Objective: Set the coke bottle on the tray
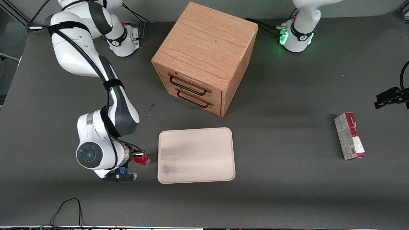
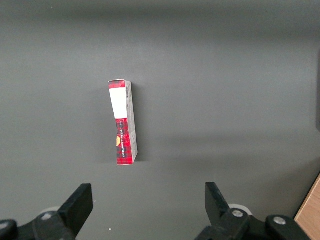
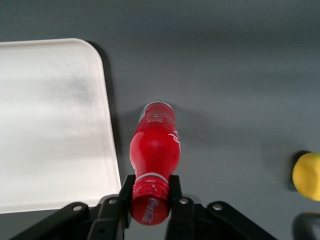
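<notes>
I have the coke bottle (image 3: 155, 150) pinched only at its red cap in my hand (image 3: 150, 192), hanging low over the dark surface (image 1: 287, 191) just beside the cream tray (image 1: 179, 140). With a grip that high, I think it could swing or slip, or its base could clip the tray's raised rim.

Surface: dark grey table (image 1: 287, 191)
Gripper: gripper (image 3: 150, 192) clamped on coke bottle (image 3: 155, 150) cap, just beside tray (image 1: 196, 155)
Centre: wooden drawer cabinet (image 1: 204, 57); cream tray nearer the front camera
Parked arm's end: red-and-grey carton (image 1: 350, 136) lying flat
Near bottle: yellow lump (image 3: 307, 176)
</notes>
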